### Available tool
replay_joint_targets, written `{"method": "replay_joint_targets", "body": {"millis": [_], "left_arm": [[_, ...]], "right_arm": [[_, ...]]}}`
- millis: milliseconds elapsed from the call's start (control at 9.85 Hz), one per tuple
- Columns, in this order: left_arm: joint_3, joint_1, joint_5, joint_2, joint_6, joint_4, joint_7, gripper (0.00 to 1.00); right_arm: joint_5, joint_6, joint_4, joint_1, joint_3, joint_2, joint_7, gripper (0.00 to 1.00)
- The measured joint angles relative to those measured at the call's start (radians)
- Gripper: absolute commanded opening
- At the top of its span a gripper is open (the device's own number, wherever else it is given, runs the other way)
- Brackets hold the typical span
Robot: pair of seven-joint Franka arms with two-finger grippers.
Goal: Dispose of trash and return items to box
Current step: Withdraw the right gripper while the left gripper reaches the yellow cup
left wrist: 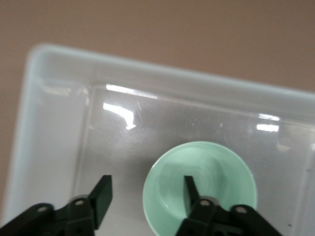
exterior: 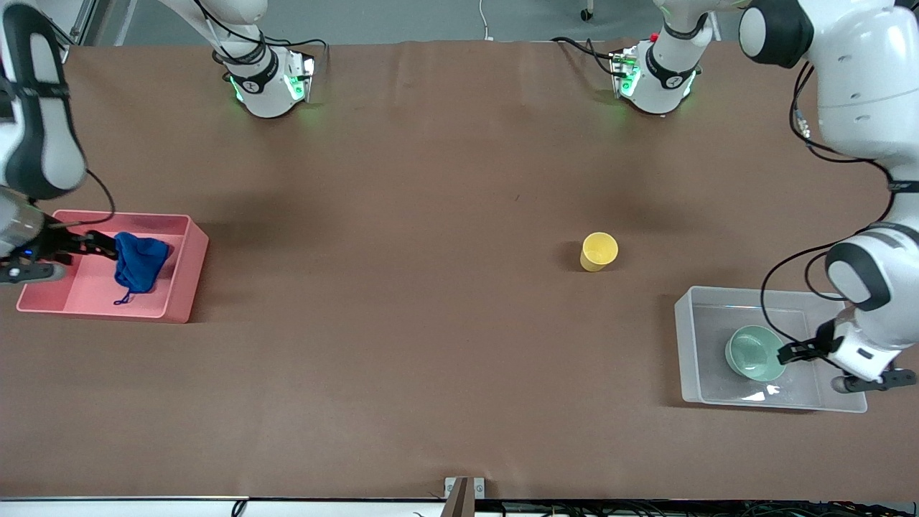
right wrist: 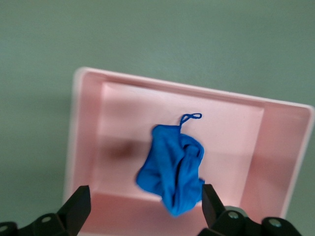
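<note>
The blue cloth lies crumpled in the pink bin at the right arm's end of the table, its loop string trailing. My right gripper is open over the bin, beside the cloth. In the right wrist view the cloth sits just ahead of the spread gripper, inside the bin. The mint-green bowl rests in the clear tub. My left gripper is open over it; in the left wrist view the gripper straddles the rim of the bowl. The yellow cup stands alone on the table.
The brown table carries only the pink bin, the clear tub and the cup. The cup stands farther from the front camera than the tub, toward the middle. Both arm bases sit along the table's back edge.
</note>
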Motion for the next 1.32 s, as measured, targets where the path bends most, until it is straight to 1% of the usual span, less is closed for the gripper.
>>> {"method": "replay_joint_targets", "body": {"millis": [102,203,305,406,609,711,812,914,1016,1117,1219,1320], "left_arm": [[-0.01,-0.002,0.04,-0.067,-0.059,0.0,0.0,1.0],[-0.032,-0.003,0.067,-0.154,-0.136,-0.008,-0.004,1.0],[-0.056,-0.004,0.086,-0.251,-0.19,-0.046,-0.006,1.0],[-0.088,-0.004,0.102,-0.357,-0.211,-0.125,-0.009,1.0],[-0.182,-0.002,0.125,-0.561,-0.219,-0.346,-0.072,1.0],[-0.242,-0.003,0.129,-0.643,-0.219,-0.457,-0.115,1.0],[-0.305,-0.005,0.131,-0.703,-0.217,-0.55,-0.158,1.0],[-0.369,-0.007,0.131,-0.734,-0.203,-0.624,-0.204,1.0],[-0.431,-0.008,0.132,-0.744,-0.158,-0.682,-0.253,0.98],[-0.487,-0.009,0.132,-0.742,-0.082,-0.741,-0.303,0.98],[-0.526,-0.011,0.132,-0.73,-0.008,-0.796,-0.337,0.96],[-0.549,-0.012,0.133,-0.702,0.037,-0.829,-0.352,0.95]], "right_arm": [[0.001,-0.105,0.071,0.04,0.002,-0.022,0.053,1.0],[0.001,-0.161,0.11,0.084,0.004,-0.038,0.119,1.0],[0.001,-0.192,0.124,0.131,0.005,-0.052,0.212,1.0],[0.001,-0.213,0.128,0.173,0.007,-0.068,0.309,1.0],[0.001,-0.253,0.144,0.244,0.01,-0.115,0.486,1.0],[0.001,-0.305,0.178,0.263,0.011,-0.14,0.536,1.0],[0.001,-0.386,0.243,0.265,0.008,-0.157,0.549,1.0],[0.006,-0.47,0.321,0.261,0.0,-0.169,0.549,1.0],[0.033,-0.529,0.386,0.248,-0.008,-0.174,0.551,1.0],[0.069,-0.554,0.422,0.212,-0.011,-0.174,0.552,1.0],[0.09,-0.562,0.427,0.171,-0.014,-0.173,0.54,1.0],[0.089,-0.567,0.426,0.149,-0.017,-0.166,0.476,1.0]]}}
